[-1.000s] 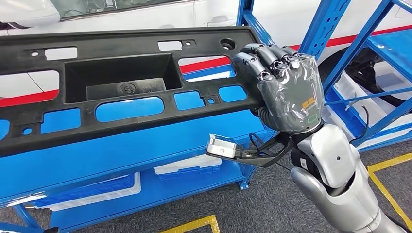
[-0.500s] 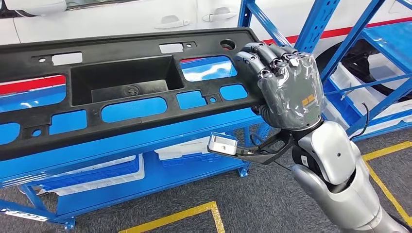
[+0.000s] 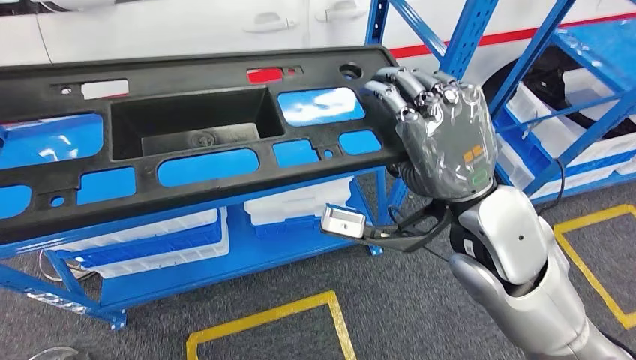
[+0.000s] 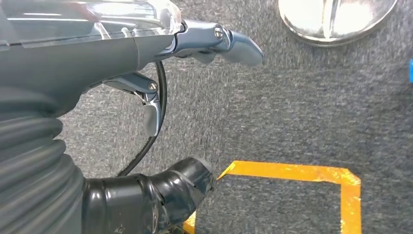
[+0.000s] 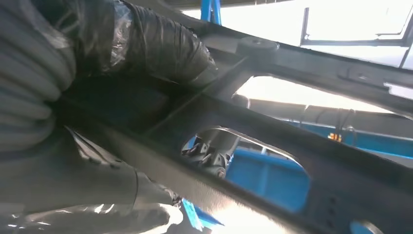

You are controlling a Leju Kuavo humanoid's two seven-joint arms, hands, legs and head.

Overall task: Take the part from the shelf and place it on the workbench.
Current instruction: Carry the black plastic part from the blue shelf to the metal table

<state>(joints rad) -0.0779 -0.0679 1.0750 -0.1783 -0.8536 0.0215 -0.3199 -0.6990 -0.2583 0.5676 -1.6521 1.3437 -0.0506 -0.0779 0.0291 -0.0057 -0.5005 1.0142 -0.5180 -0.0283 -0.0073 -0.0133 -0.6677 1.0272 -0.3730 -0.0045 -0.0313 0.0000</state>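
Now your right hand has its fingers wrapped tight on the 3 o'clock end of the long black part, held up off the blue shelf, so next carry it level to the workbench.

The long black part runs off the left edge of the head view, so its far end is cut off. The right hand covers its right end — fingers curl over the top edge, thumb hidden underneath.
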